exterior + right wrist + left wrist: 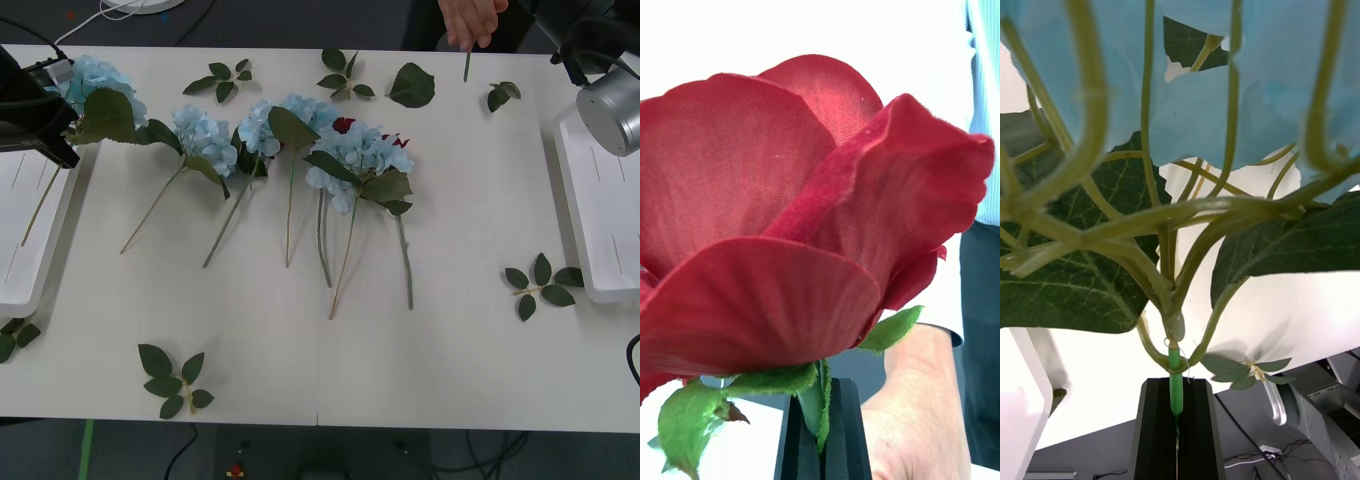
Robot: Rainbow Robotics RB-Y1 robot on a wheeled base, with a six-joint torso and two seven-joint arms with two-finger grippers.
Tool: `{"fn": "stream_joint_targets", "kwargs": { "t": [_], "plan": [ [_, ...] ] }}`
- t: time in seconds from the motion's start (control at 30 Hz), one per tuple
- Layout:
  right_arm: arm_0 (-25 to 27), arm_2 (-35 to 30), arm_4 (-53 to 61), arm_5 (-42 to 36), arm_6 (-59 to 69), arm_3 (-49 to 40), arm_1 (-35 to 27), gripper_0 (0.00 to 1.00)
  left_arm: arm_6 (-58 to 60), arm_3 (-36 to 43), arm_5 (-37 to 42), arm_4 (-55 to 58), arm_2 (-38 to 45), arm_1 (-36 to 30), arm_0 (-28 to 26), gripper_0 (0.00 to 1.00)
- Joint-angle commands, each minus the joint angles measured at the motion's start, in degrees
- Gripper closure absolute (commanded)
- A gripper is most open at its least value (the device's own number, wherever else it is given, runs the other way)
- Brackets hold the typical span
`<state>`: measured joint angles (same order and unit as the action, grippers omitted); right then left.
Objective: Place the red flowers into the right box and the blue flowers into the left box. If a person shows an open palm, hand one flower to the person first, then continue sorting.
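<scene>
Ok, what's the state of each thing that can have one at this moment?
Right gripper: shut on a red rose, beside a person's hand.
Left gripper: shut on a blue flower stem.
Left box: no flowers in it.
Right box: no flowers visible.
Table's blue flowers: lying flat, unsorted.

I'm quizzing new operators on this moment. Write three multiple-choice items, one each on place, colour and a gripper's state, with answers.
1. Where is the blue flower held by the left gripper? A by the left box; B mid-table; C on the floor.
2. The right gripper holds a flower that is: A blue; B red; C white.
3. The left gripper is: A open; B shut on a stem; C shut on nothing.
Answers: A, it hangs at the left box; B, the red flower stands above the fingers; B, its fingers clamp the stem.
</scene>
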<state>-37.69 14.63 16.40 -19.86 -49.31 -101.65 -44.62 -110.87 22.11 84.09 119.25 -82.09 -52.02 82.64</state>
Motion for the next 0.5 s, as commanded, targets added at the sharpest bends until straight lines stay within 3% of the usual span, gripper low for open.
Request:
{"fn": "stream_joint_targets", "kwargs": {
  "t": [0.03, 0.07, 0.1, 0.13, 0.17, 0.5],
  "plan": [
    [-2.38, 0.23, 0.91, 0.7, -2.46, -0.56, 0.94, 0.92, -1.02, -0.93, 0.64, 0.46, 0.61, -2.12, 3.4, 1.0],
    [-2.38, 0.23, 1.0, 0.7, -2.37, -0.56, 0.94, 0.76, -1.02, -0.93, 0.64, 0.46, 0.61, -2.12, 3.4, 1.0],
    [-2.47, 0.23, 1.09, 0.7, -2.19, -0.56, 1.03, 0.35, -1.02, -0.93, 0.64, 0.46, 0.61, -2.12, 3.4, 1.0],
    [-2.47, 0.23, 1.17, 0.7, -2.11, -0.56, 0.94, 0.04, -1.02, -0.93, 0.64, 0.46, 0.61, -2.12, 3.4, 1.0],
    [-2.38, 0.23, 1.26, 0.7, -2.46, -0.56, 0.94, 0.0, -1.02, -0.93, 0.64, 0.46, 0.61, -2.12, 3.4, 1.0],
    [-2.38, 0.23, 1.97, -0.36, -2.11, -0.56, 0.94, 0.0, -1.02, -0.93, 0.64, 0.46, 0.61, -2.12, 3.4, 1.0]
  ]
}}
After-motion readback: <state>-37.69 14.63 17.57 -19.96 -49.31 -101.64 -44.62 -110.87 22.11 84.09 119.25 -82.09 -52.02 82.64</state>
